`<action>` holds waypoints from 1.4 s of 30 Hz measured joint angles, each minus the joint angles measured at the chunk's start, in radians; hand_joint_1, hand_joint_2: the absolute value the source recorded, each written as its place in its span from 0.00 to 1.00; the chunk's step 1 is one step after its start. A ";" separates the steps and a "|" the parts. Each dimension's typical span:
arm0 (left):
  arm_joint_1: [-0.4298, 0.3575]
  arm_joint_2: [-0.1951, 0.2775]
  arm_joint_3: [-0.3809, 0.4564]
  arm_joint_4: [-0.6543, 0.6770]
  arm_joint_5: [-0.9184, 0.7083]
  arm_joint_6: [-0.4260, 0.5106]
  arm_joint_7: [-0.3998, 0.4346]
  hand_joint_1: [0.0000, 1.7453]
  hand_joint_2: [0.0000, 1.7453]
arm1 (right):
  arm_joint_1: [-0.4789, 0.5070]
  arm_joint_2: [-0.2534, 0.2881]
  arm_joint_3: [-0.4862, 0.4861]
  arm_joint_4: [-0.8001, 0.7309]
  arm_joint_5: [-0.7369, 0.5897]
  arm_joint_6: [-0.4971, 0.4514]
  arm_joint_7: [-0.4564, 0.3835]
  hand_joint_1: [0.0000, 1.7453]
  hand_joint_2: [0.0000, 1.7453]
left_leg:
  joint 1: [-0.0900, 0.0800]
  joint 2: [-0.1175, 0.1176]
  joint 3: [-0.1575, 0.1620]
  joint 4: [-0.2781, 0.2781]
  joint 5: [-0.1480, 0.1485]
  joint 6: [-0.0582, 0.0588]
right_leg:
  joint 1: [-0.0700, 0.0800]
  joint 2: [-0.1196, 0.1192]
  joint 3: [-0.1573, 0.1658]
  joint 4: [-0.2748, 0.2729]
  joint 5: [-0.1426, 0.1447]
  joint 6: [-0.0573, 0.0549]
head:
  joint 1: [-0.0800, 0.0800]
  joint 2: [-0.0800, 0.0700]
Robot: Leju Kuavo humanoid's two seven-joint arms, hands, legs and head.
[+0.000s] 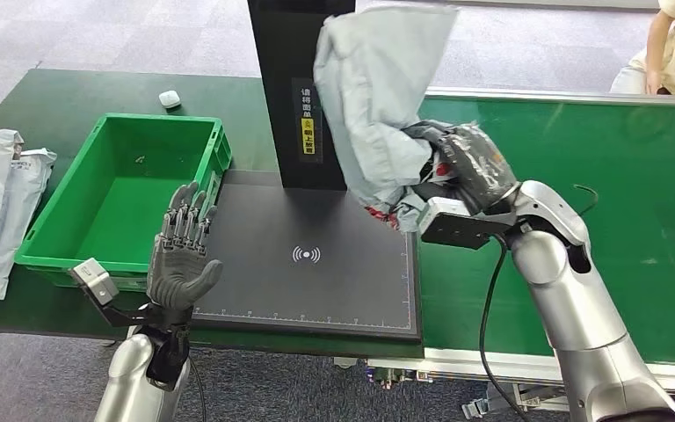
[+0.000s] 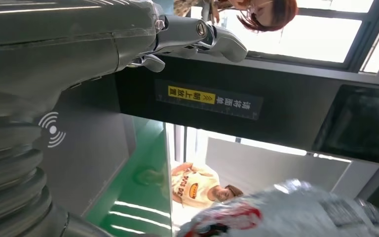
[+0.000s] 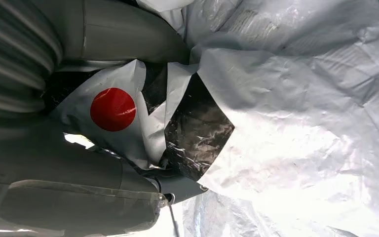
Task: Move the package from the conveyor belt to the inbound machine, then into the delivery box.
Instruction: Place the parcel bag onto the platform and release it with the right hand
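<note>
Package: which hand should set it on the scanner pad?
Right. The right hand already grips the grey package, held above the black scanner pad. The left hand is open and holds nothing, at the green bin.

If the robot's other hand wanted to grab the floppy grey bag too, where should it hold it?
Probably the upper part of the grey package, reached from the left hand's side. That end sticks up loose and free, while the right hand already bunches the lower end above the black scanner pad.

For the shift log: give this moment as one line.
right hand: holds grey package above scanner pad | left hand: open, beside green crate | crate: no package yet
</note>
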 joint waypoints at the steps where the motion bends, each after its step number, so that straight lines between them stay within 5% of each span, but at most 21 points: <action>1: 0.003 0.004 0.003 -0.002 0.000 0.003 0.001 0.00 1.00 | -0.023 -0.005 0.044 0.016 0.007 0.039 0.016 1.00 1.00 | 0.000 0.000 0.000 0.000 0.000 0.000 | 0.000 0.000 0.000 0.000 0.000 0.000 | 0.000 0.000; 7: 0.033 0.020 0.027 -0.032 0.001 0.018 0.020 0.00 1.00 | -0.187 -0.019 0.293 0.178 -0.009 0.239 0.112 1.00 1.00 | 0.000 -0.001 -0.001 0.000 0.000 0.000 | 0.000 -0.002 0.000 0.000 0.000 0.000 | 0.000 0.000; 16: 0.040 0.027 0.045 -0.053 0.001 0.031 0.054 0.00 1.00 | -0.346 -0.021 0.521 0.377 -0.036 0.432 0.228 1.00 1.00 | 0.000 -0.002 -0.001 0.000 0.000 0.001 | 0.000 -0.002 0.000 0.000 0.000 0.000 | 0.000 0.000; 35: 0.021 0.027 0.049 -0.057 0.000 0.039 0.074 0.00 1.00 | -0.392 -0.010 0.750 0.629 -0.079 0.409 0.226 1.00 1.00 | 0.000 -0.001 0.001 0.000 0.000 0.001 | 0.000 -0.001 0.000 0.000 0.000 0.000 | 0.000 0.000; 39: 0.016 0.028 0.044 -0.057 0.006 0.036 0.073 0.00 1.00 | -0.382 -0.005 0.778 0.643 -0.117 0.352 0.178 0.86 1.00 | 0.000 0.000 0.002 0.000 0.000 0.000 | 0.000 0.000 0.001 0.000 0.000 0.000 | 0.000 0.000; 42: 0.017 0.030 0.039 -0.057 0.010 0.031 0.068 0.00 1.00 | -0.363 -0.004 0.785 0.639 -0.145 0.303 0.150 0.86 1.00 | 0.000 0.000 0.002 0.000 0.000 0.000 | 0.000 0.000 0.001 0.000 0.000 0.000 | 0.000 0.000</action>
